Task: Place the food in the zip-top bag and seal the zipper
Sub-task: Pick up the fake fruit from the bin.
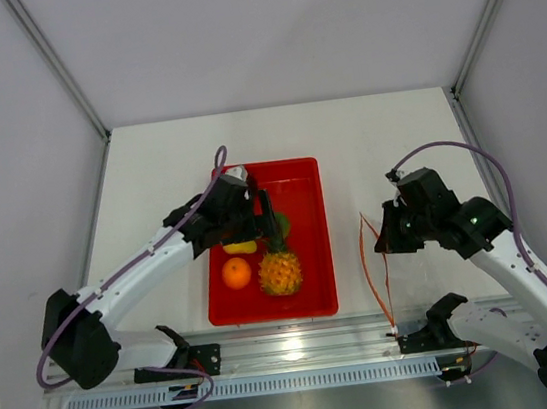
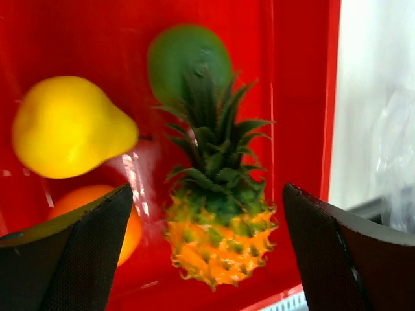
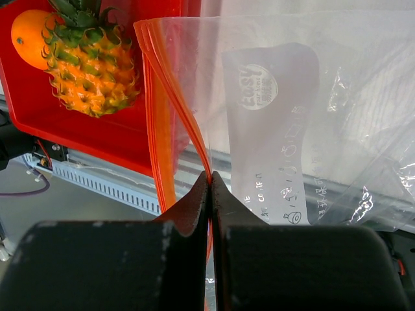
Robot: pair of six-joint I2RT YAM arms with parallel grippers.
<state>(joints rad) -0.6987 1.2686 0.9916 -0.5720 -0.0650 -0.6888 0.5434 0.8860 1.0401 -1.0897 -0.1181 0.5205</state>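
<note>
As I read the overhead view: both arms reach out over the desk, left over the red tray, right beside it.
Left gripper: released, jaws spread wide with nothing between the pads; I see it poised above the pineapple's crown, and contact I cannot tell.
Right gripper: clenched, fingers pinched together on the zip-top bag at its mouth edge.
Zip-top bag: off the tray's right side, toward the desk's front edge, held up by the right gripper.
Zipper: unsealed; the two orange strips part from each other away from the pinch.
Pineapple: in the tray, near its front rim.
Orange: in the tray's front-left corner, just beside the pineapple.
Pear: in the tray, just behind the orange.
Green fruit: in the tray, just behind the pineapple's crown.
</note>
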